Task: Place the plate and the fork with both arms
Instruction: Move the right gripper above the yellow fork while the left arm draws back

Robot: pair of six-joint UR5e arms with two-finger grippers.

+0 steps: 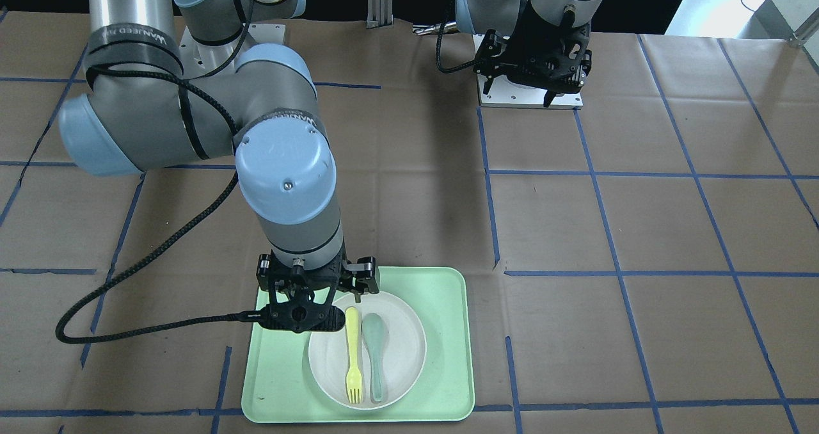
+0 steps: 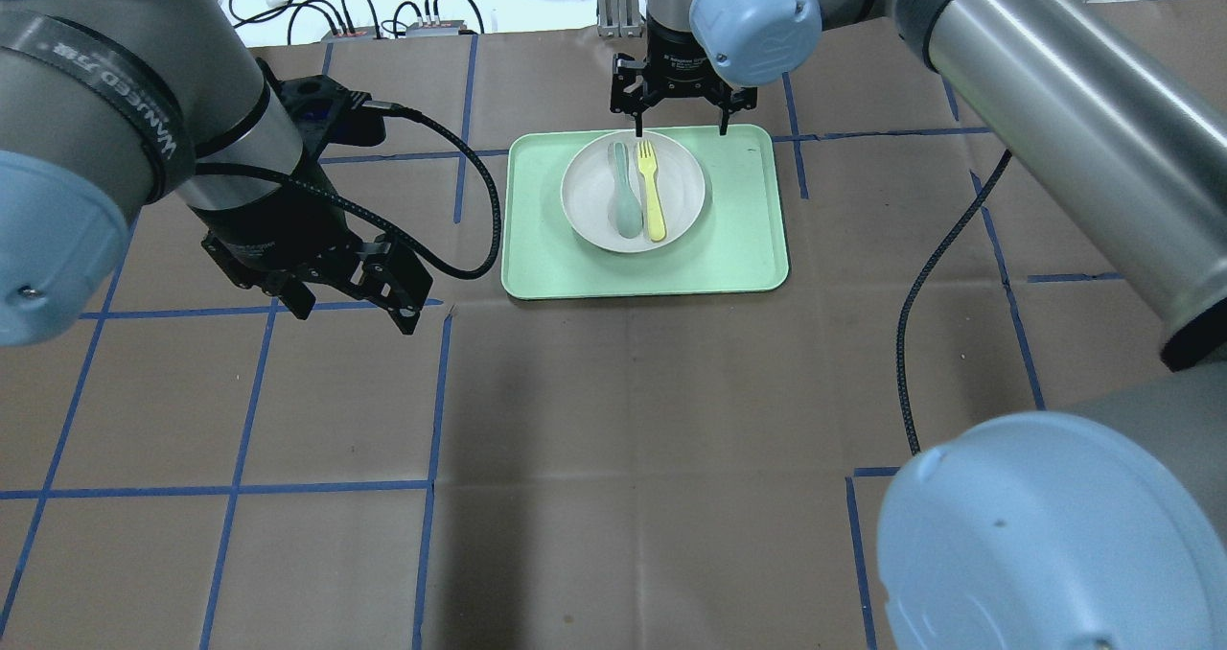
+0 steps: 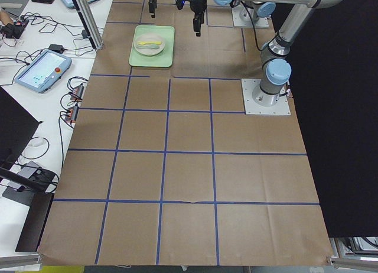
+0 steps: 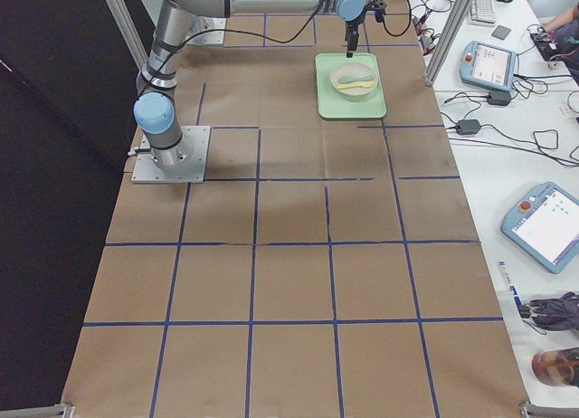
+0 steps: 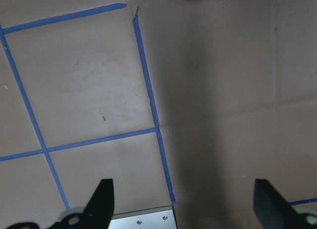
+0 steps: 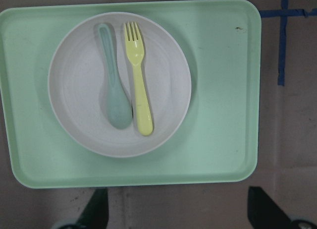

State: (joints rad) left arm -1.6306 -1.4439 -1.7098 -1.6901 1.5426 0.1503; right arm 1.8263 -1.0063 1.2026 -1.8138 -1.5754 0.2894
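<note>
While the plate (image 6: 74, 90) sits on the mint-green tray (image 6: 223, 90) with the fork (image 6: 138, 85) lying in it beside a grey-green spoon (image 6: 113, 90), the right gripper (image 2: 679, 130) hangs above them, jaws spread and empty; the left gripper (image 2: 355, 305), likewise spread, hangs over the table (image 2: 623, 420)

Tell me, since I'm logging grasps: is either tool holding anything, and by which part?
Nothing is held: the right tool and left tool are open, empty; the fork lies in the plate.

left gripper (image 2: 352, 311): i see jaws apart, pointing down
right gripper (image 2: 679, 128): jaws apart, pointing down
right arm (image 2: 1054, 113): stretched far forward
</note>
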